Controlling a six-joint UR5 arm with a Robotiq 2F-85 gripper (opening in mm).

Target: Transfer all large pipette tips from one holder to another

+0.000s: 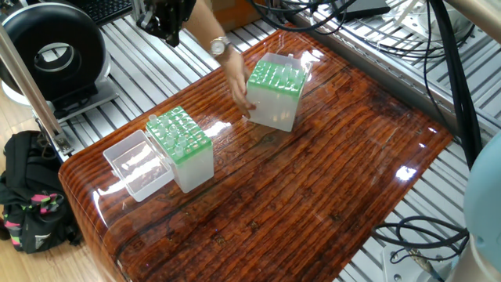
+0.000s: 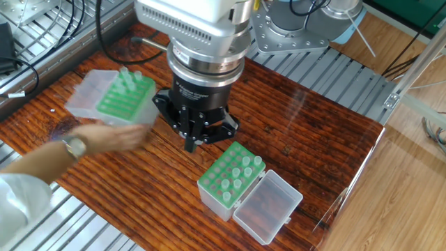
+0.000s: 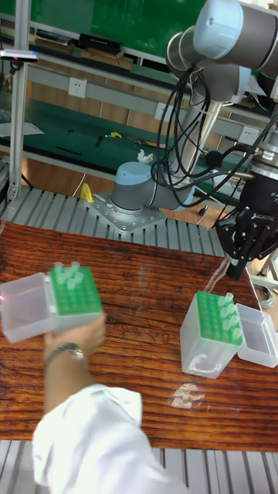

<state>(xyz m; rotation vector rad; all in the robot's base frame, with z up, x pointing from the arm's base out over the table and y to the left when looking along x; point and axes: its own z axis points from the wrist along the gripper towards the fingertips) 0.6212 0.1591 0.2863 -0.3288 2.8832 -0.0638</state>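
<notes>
Two clear holders with green grids are on the wooden table. One holder (image 2: 228, 183) (image 3: 210, 330) (image 1: 180, 147) stands with its lid open and has several large pipette tips (image 2: 244, 167) in rows along its lid side. A person's hand (image 2: 104, 136) grips the other holder (image 2: 120, 102) (image 3: 74, 297) (image 1: 274, 94), blurred with motion, with a few large pipette tips (image 3: 66, 269) at its far edge. My gripper (image 2: 190, 144) (image 3: 233, 268) hangs above the table between the two holders, fingers together and shut, nothing seen between them.
The person's arm (image 3: 85, 417) in a white sleeve reaches in over the table's front edge. Open lids (image 2: 268, 206) (image 3: 23, 309) hang off each holder. A black round device (image 1: 51, 51) and a dark bag (image 1: 31, 196) sit beyond the table. Cables (image 1: 415, 231) lie off the table's other side.
</notes>
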